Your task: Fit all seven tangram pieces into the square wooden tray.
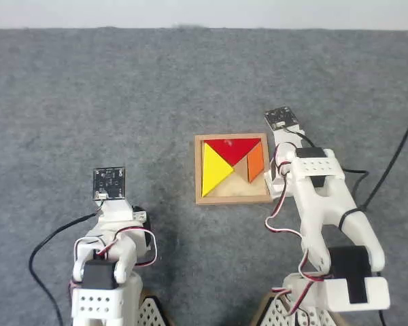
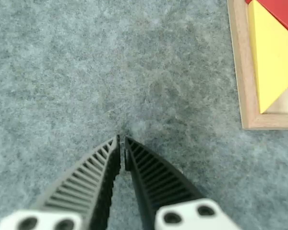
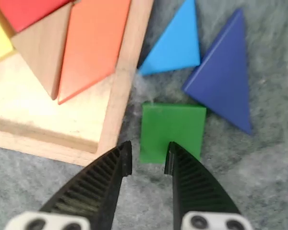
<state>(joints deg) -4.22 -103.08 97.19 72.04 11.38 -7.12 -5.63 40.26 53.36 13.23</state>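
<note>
Tray (image 1: 232, 200) on grey surface (image 1: 88, 102) holds red triangle (image 1: 232, 146), yellow triangle (image 1: 213, 170) and orange piece (image 1: 256, 163). Right fingers (image 3: 105, 187) sit slightly apart beside it, gripping nothing, near edge of green square (image 3: 173, 129) between their tips; light blue triangle (image 3: 175, 45) and dark blue triangle (image 3: 225, 76) lie just beyond. Left fingers (image 2: 101, 172) are together over the surface.
</note>
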